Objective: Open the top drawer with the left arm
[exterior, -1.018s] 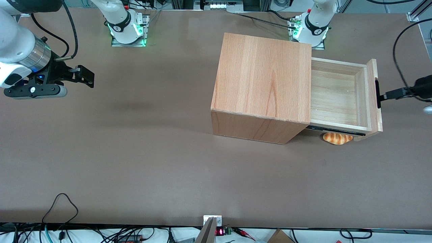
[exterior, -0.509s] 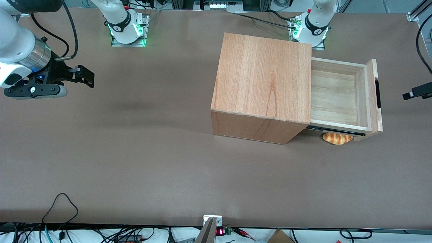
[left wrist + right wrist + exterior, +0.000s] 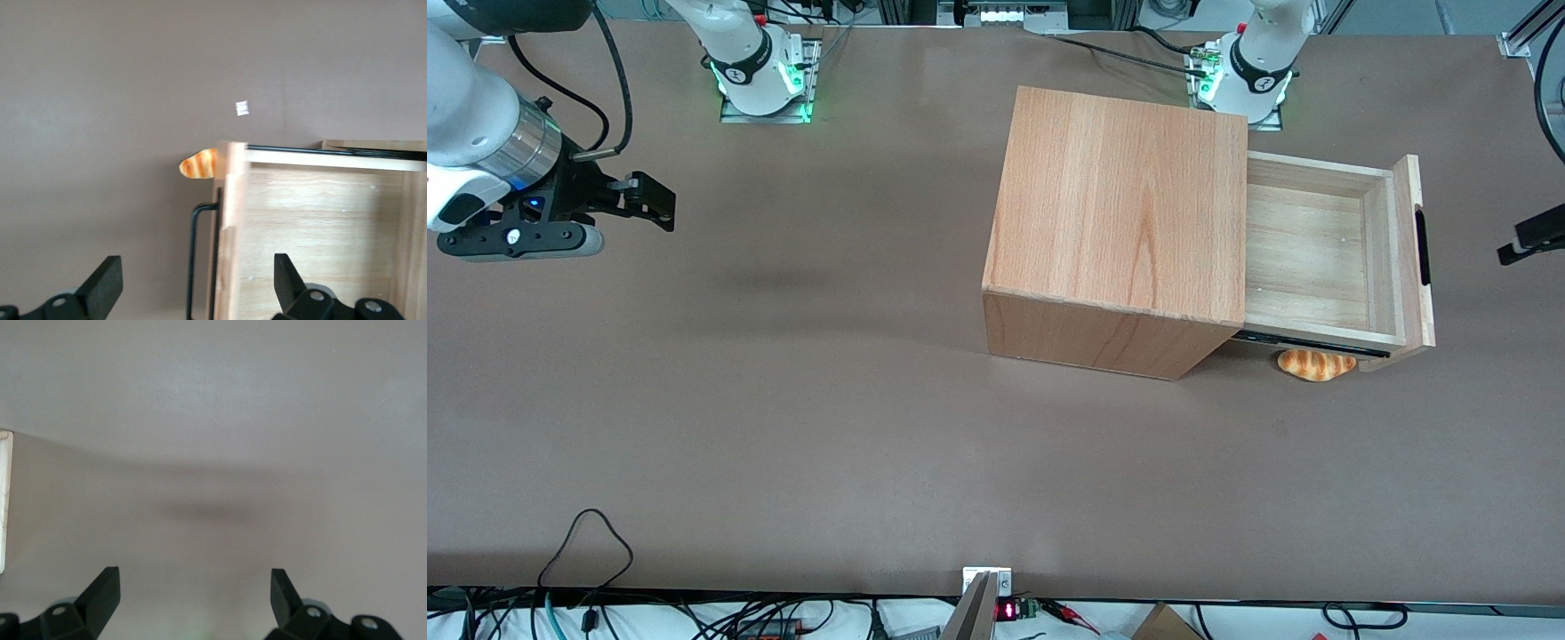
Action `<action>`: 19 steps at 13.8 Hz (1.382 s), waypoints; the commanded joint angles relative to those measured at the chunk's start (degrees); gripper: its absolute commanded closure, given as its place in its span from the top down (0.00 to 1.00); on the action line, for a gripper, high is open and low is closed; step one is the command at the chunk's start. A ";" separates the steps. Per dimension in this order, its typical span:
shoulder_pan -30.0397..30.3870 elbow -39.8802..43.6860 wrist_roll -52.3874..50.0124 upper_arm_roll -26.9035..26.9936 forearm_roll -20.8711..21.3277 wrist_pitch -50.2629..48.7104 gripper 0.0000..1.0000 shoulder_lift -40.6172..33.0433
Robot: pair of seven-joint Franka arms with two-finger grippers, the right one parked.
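Basically done: the top drawer (image 3: 1316, 249) is pulled well out of the cabinet (image 3: 1120, 222), toward the working arm's end of the worktop (image 3: 827, 400). Its pale bare-wood inside is exposed and looks empty. The black side rail (image 3: 1312, 342) shows along the drawer side nearest the front camera, extended.

The handle (image 3: 1423, 246), a slim black bar on the front panel, has nothing touching it. The end effector (image 3: 193, 293) is off the drawer, fingers spread wide apart and holding nothing. In the wrist view one finger (image 3: 100, 287) sits over bare worktop and the other (image 3: 290, 283) over the drawer's inside, with the handle (image 3: 193, 260) and front panel between them but clear of both. In the front view only the tip of the left arm (image 3: 1534, 236) shows, at the frame edge, apart from the handle.

Judgement: what's left is at most retract and park. I can't tell whether the rail has more travel.

Counts:
- 1 cabinet
- 1 drawer visibly open; any lower drawers are not visible from here
- 1 handle
- 1 rail in view
- 1 bread-roll-like item (image 3: 1316, 364), striped orange, on the worktop just beside the cabinet and partly under the open drawer; also seen in the wrist view (image 3: 198, 164)
- 1 small white tag (image 3: 242, 107) on the worktop
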 commanded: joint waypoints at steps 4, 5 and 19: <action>-17.47 1.82 -3.54 13.05 1.96 -1.34 1.00 -0.69; -20.99 2.35 -4.15 16.13 1.96 -1.42 1.00 -1.13; -23.22 -8.63 -9.79 14.93 3.28 3.14 1.00 -10.00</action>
